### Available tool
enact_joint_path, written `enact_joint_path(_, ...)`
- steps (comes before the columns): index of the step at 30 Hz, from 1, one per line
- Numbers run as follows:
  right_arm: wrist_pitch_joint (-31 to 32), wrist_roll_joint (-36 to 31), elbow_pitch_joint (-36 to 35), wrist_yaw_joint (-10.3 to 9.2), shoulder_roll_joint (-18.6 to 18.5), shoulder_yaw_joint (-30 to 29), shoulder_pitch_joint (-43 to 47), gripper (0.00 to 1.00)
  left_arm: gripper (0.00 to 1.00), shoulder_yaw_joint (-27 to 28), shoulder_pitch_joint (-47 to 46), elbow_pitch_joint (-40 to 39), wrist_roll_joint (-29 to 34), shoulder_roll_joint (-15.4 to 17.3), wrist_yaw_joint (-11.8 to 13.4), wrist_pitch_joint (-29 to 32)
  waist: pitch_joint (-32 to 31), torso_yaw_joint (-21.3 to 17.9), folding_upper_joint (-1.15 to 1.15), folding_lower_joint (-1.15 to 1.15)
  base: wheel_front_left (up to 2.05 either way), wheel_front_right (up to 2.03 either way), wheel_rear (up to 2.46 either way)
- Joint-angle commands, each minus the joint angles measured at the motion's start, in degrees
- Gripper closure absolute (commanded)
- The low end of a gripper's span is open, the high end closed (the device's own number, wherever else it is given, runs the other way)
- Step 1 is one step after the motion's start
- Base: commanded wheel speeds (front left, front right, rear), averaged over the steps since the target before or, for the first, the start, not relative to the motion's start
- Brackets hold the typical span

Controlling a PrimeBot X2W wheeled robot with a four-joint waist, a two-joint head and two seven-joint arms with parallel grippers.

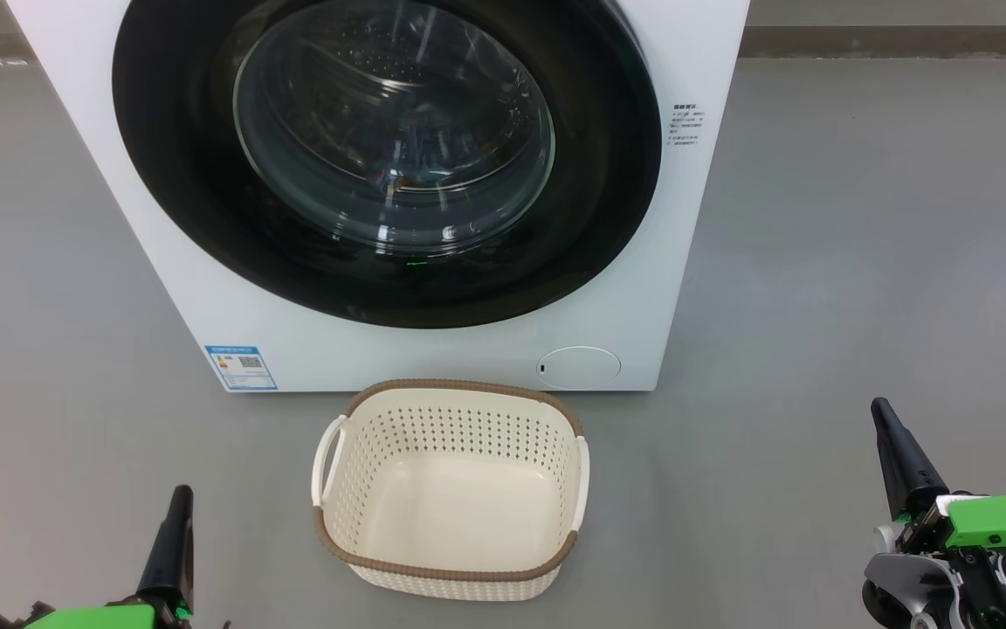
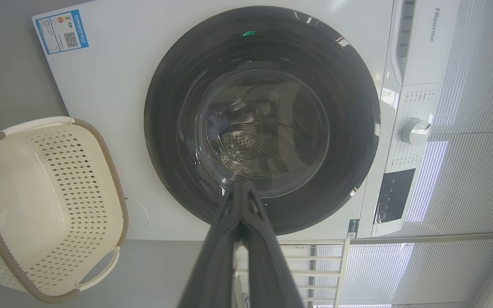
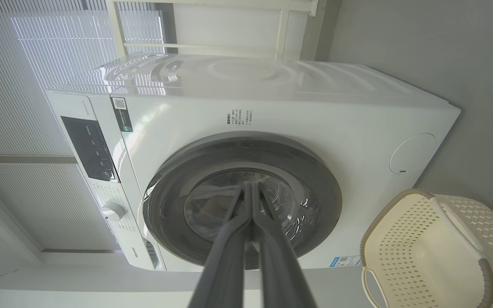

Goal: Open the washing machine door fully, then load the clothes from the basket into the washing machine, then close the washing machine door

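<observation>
Washing machine door [image 1: 389, 140] shut flush | basket [image 1: 446, 572] just before it | floor [image 1: 861, 218] flanking

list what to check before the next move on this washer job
1. washing machine door shut flush on the washing machine: ok
2. basket empty: ok
3. clothes loaded inside: cannot tell, the door glass reflects
4. left end effector shut, holding nothing: ok
5. right end effector shut, clear of the basket: ok
</observation>
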Motion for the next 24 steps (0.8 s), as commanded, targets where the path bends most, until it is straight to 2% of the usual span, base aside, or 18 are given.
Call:
enact_joint_path(1,0.4,0.48,-1.8,0.02,-0.25,0.85,-0.69,1.0,1.0,2.0,-2.54,-1.8,-0.65,0.58,0.26,0.16,0.0,0.0,0.0,0.0,0.0,0.0,0.0)
enact_joint_path(24,0.38,0.5,-1.8,0.02,-0.28,0.89,-0.69,1.0,1.0,2.05,-2.54,-1.8,-0.61,0.54,0.26,0.2,0.0,0.0,0.0,0.0,0.0,0.0,0.0)
